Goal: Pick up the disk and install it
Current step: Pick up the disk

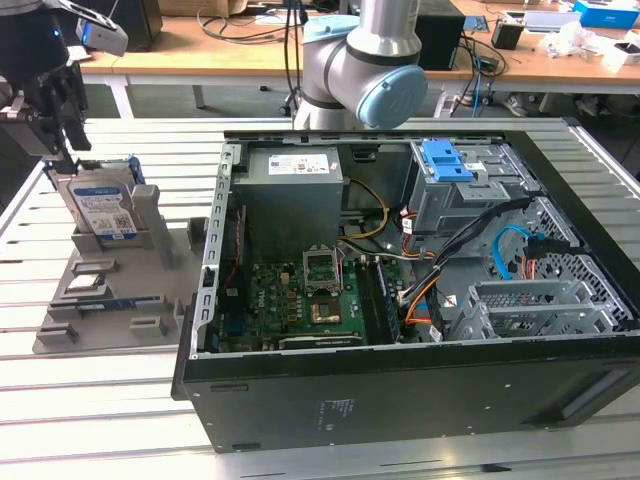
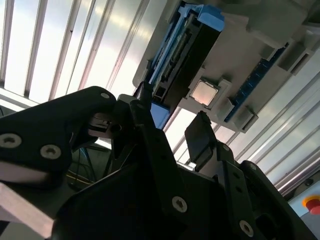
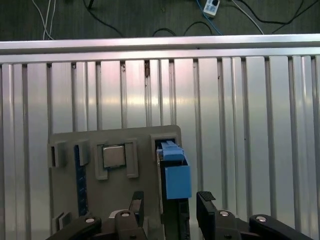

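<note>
Gripper is spread open at top of the disk, so a crooked squeeze could make it slip & fall.

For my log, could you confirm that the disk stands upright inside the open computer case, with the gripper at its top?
Not quite: the exterior view shows the disk upright in the grey holder beside the open computer case, not inside it. The gripper is at its top.
</note>
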Robot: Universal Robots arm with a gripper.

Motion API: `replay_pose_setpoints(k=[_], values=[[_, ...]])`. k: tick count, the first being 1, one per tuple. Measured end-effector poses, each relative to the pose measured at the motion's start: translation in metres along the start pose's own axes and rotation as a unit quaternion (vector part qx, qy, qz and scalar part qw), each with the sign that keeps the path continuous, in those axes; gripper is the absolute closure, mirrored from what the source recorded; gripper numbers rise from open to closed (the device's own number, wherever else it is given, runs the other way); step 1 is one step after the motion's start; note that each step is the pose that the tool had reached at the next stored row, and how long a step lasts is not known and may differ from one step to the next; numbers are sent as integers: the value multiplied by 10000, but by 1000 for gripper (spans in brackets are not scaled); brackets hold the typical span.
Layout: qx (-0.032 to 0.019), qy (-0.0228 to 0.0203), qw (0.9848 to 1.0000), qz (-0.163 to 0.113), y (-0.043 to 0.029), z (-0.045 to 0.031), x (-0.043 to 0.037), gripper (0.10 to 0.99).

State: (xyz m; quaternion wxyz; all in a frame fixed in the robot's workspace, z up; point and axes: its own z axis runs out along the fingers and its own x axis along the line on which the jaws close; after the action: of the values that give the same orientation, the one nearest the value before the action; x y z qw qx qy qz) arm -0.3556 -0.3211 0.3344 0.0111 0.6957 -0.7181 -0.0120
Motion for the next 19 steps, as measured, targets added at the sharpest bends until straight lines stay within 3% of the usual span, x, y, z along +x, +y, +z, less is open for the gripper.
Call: replay_pose_setpoints(k=[14,19], values=[[0,1,9999,-101,30,224,-35,545],[-1,3,9999,-131,27,361,-60,545]])
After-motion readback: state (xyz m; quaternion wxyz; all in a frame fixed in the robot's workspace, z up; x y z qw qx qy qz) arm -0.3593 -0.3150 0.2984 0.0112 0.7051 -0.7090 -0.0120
